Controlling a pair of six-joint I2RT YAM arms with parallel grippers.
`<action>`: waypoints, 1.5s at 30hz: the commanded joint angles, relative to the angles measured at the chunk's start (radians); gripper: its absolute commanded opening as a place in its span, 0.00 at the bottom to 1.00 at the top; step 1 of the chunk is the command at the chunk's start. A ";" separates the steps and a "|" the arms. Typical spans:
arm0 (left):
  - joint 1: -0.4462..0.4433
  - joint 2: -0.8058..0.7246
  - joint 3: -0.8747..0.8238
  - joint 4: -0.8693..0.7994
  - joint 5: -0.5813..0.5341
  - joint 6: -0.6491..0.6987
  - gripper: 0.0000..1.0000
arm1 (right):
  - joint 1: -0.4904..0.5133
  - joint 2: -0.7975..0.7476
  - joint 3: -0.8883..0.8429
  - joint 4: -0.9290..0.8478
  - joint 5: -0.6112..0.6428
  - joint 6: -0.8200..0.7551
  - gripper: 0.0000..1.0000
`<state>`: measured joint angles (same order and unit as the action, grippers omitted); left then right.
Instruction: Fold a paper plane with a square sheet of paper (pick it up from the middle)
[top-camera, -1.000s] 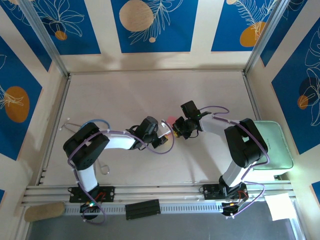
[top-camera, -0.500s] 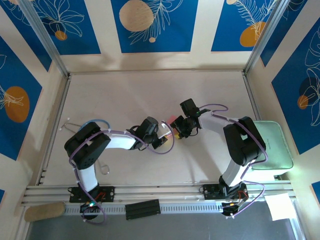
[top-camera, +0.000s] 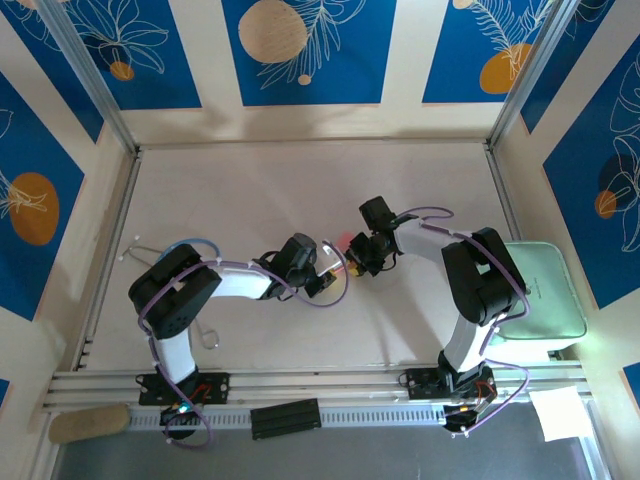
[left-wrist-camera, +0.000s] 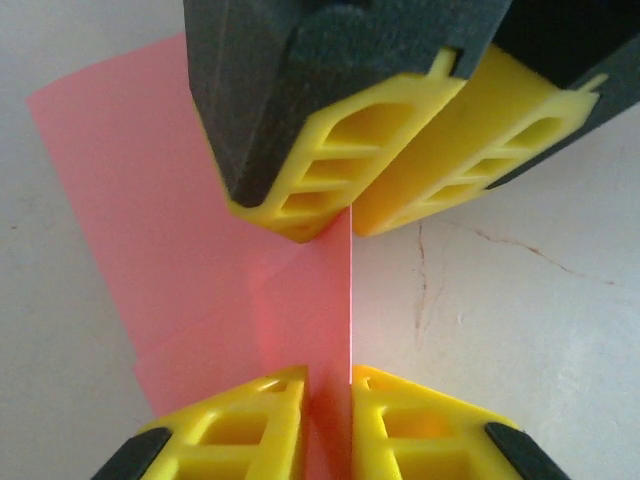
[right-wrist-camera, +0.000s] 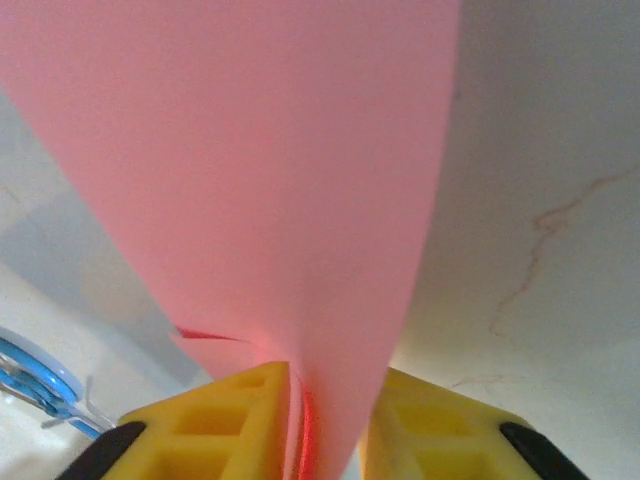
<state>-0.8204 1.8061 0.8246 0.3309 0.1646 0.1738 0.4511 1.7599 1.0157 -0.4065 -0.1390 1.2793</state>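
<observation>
Mid-table, a little right of centre: both arms reach in and meet nose to nose over the pale table. The square sheet of paper, pink-red, is off flat; one part lies on the table to the left, the rest bends up into a standing flap with a straight vertical edge. Left gripper: yellow fingers drawn in narrow, the flap pinched between them. Right gripper: comes in from the far side, fingers likewise nearly together with the pink sheet loose in the gap, the paper rising broad and curved above them. The two pairs of fingertips face each other, near but apart. A pale green bin sits at the table's right edge, well apart from the paper.
</observation>
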 joint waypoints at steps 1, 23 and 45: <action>-0.003 -0.017 -0.019 0.017 0.017 0.003 0.21 | -0.006 0.012 0.027 -0.034 -0.025 -0.011 0.17; -0.003 -0.016 -0.008 -0.068 -0.043 0.079 0.26 | -0.015 -0.011 0.027 -0.017 -0.060 -0.011 0.10; 0.053 -0.012 0.004 -0.087 0.146 -0.112 0.15 | -0.142 -0.173 -0.029 -0.006 -0.069 -0.266 0.54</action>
<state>-0.7830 1.8008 0.8104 0.2836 0.2321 0.1242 0.3279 1.6409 1.0214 -0.4397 -0.1783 1.0946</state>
